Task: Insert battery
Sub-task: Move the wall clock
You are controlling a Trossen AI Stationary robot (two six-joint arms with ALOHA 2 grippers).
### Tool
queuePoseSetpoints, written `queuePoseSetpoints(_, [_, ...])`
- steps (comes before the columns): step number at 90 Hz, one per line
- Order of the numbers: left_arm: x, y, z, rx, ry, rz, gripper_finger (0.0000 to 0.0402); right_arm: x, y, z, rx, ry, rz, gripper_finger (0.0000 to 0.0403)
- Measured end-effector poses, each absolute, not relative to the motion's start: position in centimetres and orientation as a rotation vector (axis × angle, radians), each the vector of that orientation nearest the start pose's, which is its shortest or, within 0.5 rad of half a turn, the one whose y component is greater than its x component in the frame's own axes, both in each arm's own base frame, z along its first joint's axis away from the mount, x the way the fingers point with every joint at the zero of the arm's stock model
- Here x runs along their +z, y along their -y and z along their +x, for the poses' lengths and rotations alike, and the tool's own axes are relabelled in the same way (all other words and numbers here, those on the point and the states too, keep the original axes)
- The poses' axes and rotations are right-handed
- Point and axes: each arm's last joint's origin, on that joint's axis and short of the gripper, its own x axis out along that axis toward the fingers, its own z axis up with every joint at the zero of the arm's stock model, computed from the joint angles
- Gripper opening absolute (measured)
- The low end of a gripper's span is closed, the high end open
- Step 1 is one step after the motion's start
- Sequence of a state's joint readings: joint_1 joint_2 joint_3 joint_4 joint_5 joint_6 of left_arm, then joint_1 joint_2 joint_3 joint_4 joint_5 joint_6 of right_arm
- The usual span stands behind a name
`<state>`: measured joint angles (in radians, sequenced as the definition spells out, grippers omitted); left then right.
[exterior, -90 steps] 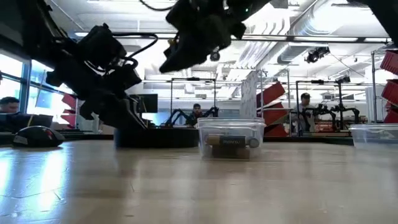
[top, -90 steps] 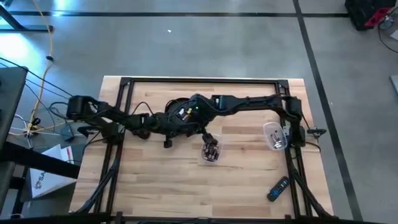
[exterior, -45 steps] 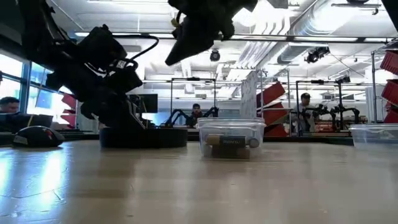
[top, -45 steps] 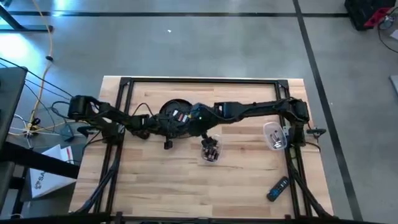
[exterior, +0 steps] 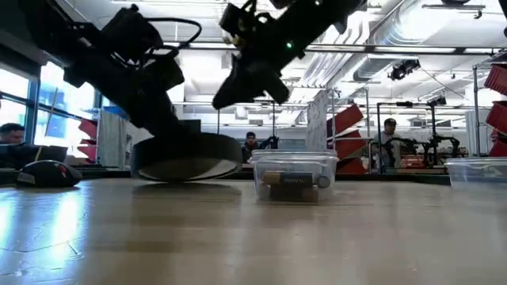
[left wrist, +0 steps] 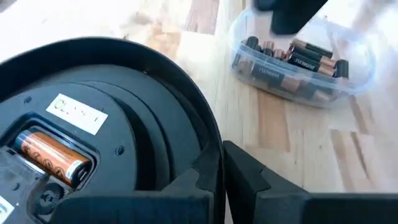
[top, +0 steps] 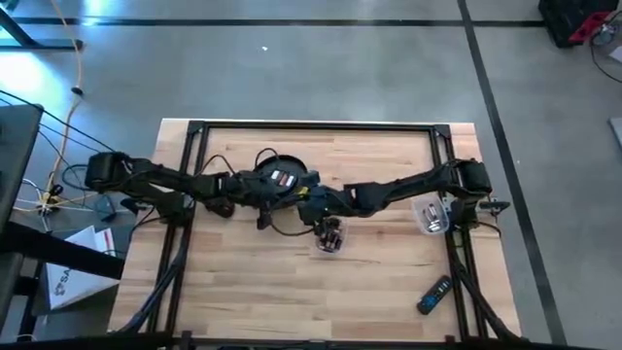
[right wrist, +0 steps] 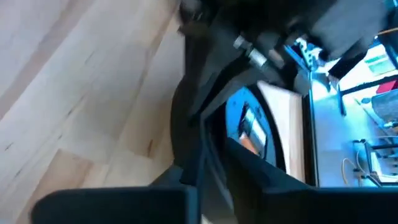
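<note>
A round black device (top: 277, 182) lies left of the table's middle, its underside up. Its open battery bay holds one orange battery (left wrist: 53, 155) beside a white label (left wrist: 78, 112). My left gripper (top: 255, 197) is shut on the device's rim. In the low view the device (exterior: 186, 158) is raised and tilted. My right gripper (top: 311, 202) hangs shut in the air (exterior: 230, 95), between the device and a clear tub of batteries (top: 330, 235) that rests on the table on its base (exterior: 295, 190). I see nothing between its fingers. My left gripper pinches the device's rim (left wrist: 208, 146) between its two fingers, on the side toward the battery tub. The fingers (left wrist: 255, 183) come in low from the table's left. The device is tipped up; I cannot tell whether any edge still rests on the table.
A second clear tub (top: 428, 212) stands at the right, and a dark remote (top: 434, 294) lies near the front right corner. A black mouse (exterior: 49, 172) lies at the low view's left. A black frame (top: 311, 126) rims the table. People sit in the room behind.
My right gripper still hangs by the battery tub. My left gripper has raised the device off its flat rest, so it is now tilted.
</note>
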<state>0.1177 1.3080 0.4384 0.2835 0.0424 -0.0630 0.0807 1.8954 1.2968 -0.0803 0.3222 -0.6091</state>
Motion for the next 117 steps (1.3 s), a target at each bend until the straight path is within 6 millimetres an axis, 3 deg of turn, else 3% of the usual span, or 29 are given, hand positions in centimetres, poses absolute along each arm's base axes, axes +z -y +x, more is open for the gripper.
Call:
queuePoseSetpoints(33, [17.8,-3.0,24.6,0.103,-0.561,-0.124,0.0000,19.4,-1.6,41.2,-0.004,-0.742,-0.834,0.0237])
queuePoseSetpoints(51, [18.3,-3.0,24.8,0.108,-0.549,-0.144,0.0000,18.6,-1.3,41.7,-0.033,-0.764,-0.970,0.0282])
queuePoseSetpoints(88, [18.7,-2.3,25.1,0.028,-0.514,-0.177,0.0000,16.5,-0.5,43.0,-0.179,-0.764,-1.028,0.0256])
queuePoseSetpoints(117, [19.1,-1.8,25.2,-0.038,-0.489,-0.140,0.0003,16.3,-0.7,42.9,-0.154,-0.769,-1.046,0.0122])
